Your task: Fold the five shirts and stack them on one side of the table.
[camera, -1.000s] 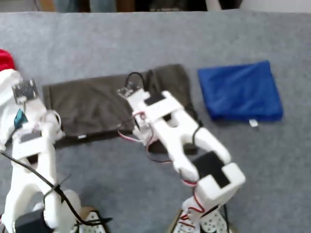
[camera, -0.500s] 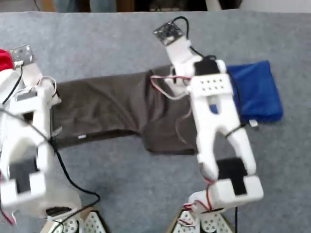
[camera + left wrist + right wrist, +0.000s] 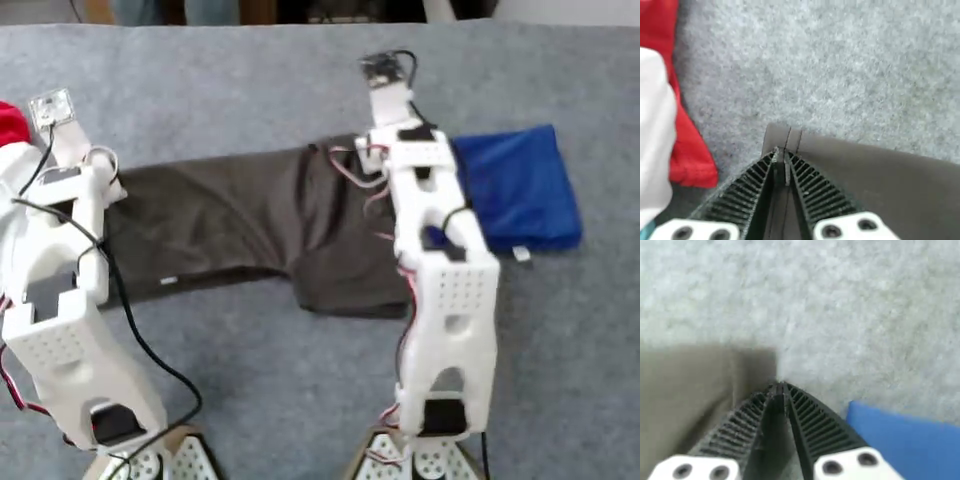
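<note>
The right arm covers the left edge of the blue shirt (image 3: 525, 180) and one corner of the dark brown shirt (image 3: 220, 215). A red shirt (image 3: 9, 122) is cut off at the tabletop's (image 3: 230, 80) left edge, and the white shape (image 3: 655, 125) lying over it is too blurred to identify. The brown shirt lies spread flat between the arms, soft and faintly creased, with a stitched hem at its corner. The left hand (image 3: 782, 161) has its ribbed black fingers pinched tight on that corner. The right hand (image 3: 779, 390) is likewise clamped on the opposite far corner (the cloth there is hard to see between the tips). The blue shirt is a neat folded square just beside it on the fuzzy grey felt.
</note>
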`<action>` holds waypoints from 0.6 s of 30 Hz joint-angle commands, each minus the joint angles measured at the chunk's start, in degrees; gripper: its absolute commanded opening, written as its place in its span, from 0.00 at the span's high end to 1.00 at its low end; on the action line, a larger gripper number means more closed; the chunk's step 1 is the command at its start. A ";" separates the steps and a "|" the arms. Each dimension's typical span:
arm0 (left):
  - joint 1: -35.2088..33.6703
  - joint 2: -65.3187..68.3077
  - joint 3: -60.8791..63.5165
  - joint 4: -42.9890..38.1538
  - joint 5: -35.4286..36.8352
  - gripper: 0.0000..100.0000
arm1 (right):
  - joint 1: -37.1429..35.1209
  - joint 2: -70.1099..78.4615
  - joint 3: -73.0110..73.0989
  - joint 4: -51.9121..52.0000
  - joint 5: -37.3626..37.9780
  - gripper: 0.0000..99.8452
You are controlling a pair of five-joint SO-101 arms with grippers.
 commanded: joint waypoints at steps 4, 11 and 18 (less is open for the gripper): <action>-0.75 1.05 -3.30 -0.79 -1.41 0.97 | 3.16 8.92 -24.84 16.18 -0.88 0.99; -1.71 4.40 -12.35 13.45 -3.60 0.97 | 5.01 17.71 -43.21 26.99 -0.97 0.99; 1.10 2.02 -30.29 35.69 -3.52 0.97 | 4.75 24.66 -59.47 34.20 -1.05 0.99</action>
